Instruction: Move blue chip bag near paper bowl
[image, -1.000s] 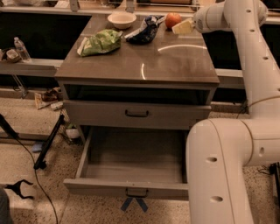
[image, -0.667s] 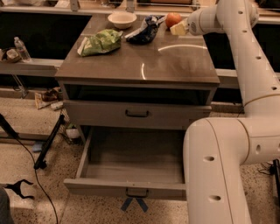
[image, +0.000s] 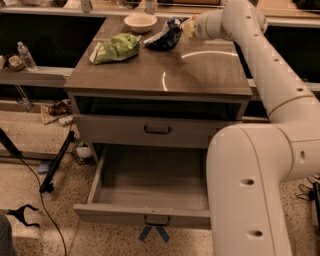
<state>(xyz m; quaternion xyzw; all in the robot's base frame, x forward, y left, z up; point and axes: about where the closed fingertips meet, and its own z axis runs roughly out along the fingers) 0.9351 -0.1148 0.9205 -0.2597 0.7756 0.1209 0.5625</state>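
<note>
The blue chip bag (image: 167, 35) lies at the back of the cabinet top (image: 200, 75), dark blue with a pale panel. The paper bowl (image: 140, 21) sits just left of it at the back edge, a small gap apart. My gripper (image: 186, 27) is at the bag's right end, low over the top, at the tip of the white arm (image: 260, 60) that reaches in from the right. Whether it touches the bag does not show.
A green and white chip bag (image: 116, 48) lies left of the blue bag. The bottom drawer (image: 155, 182) is pulled open. A water bottle (image: 26, 56) stands on a shelf at the left. Cables and a stand lie on the floor at the left.
My gripper has moved left along the back of the top, up to the blue bag's right end. The red apple seen earlier is now hidden behind the arm.
</note>
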